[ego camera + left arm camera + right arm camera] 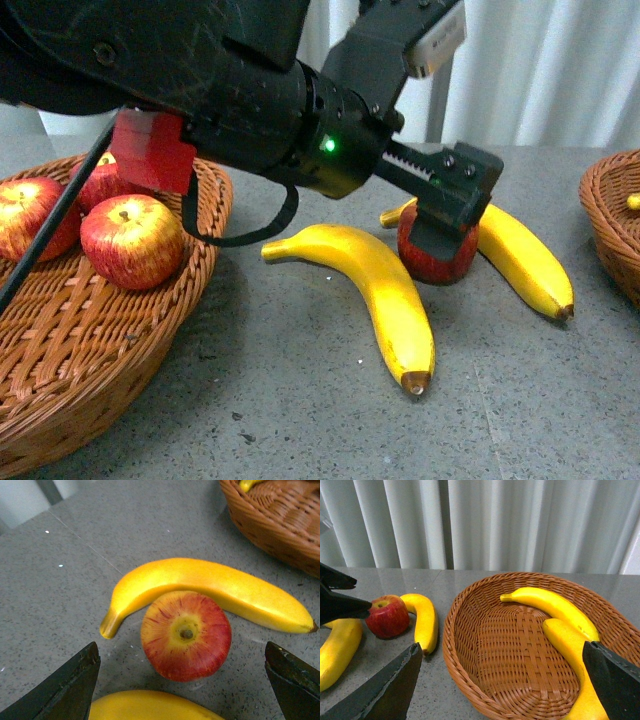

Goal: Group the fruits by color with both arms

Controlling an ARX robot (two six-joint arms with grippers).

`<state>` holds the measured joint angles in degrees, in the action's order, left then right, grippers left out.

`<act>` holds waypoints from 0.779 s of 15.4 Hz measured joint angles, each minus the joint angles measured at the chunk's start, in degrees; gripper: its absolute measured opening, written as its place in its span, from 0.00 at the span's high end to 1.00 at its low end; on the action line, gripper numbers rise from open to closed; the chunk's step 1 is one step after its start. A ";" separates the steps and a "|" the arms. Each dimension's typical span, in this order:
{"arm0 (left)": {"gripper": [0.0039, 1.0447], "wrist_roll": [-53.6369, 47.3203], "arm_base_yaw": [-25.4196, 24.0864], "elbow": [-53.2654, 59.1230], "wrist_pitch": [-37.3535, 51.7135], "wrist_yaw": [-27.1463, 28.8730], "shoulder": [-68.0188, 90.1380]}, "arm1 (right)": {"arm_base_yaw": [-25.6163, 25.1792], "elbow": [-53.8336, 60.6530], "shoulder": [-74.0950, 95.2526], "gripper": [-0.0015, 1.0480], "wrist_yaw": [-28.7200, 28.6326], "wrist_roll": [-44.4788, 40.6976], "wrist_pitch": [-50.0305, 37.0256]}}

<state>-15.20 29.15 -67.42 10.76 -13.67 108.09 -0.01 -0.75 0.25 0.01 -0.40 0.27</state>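
- Left basket (100,390): wicker, well to the left of the loose apple (440,262). Holds three red apples (130,240), so reds go here.
- Left arm (250,100): reaches from the basket side across to the loose apple.
- Near banana (370,290): on the table (250,400) just left of and in front of the loose apple. Long axis runs past the apple toward the cam, brown tip nearest the cam.
- Loose apple (186,635): upright on the table, stem up, only red fruit left outside a basket.
- Left gripper (182,647): directly above the loose apple, jaws wide apart, one either side, nothing clamped. From the front, one finger (440,235) overlaps the apple; can't tell if it touches.
- Key relation, as I judge it: the apple sits between the jaws and a bit ahead of the tips. The bananas lie on the other two sides, so the closing line looks free. A short drop, then close.
- Far banana (520,255): behind and right of the loose apple, seems to touch it and curve round it. Could get nudged.
- Right basket (470,645): well right of the loose apple, two bananas (555,605) inside.
- Right gripper (501,647): jaws apart, empty, at the right basket and well away from the apple. Left arm is much nearer, so it's the left arm's pick.
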 joint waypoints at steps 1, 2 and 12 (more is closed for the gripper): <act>0.06 -1.84 0.22 -0.57 -0.04 -0.13 1.51 | 0.00 0.00 0.00 0.06 0.00 0.00 0.00; 0.06 -3.43 0.44 -1.27 0.13 -0.28 2.54 | 0.00 0.00 0.00 0.06 0.00 0.00 0.00; 0.06 -6.19 1.07 -8.70 0.26 -3.56 10.29 | 0.00 0.00 0.00 0.06 0.00 0.00 0.00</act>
<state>-21.39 30.22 -76.12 11.03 -17.23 118.39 -0.01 -0.75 0.25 0.01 -0.40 0.27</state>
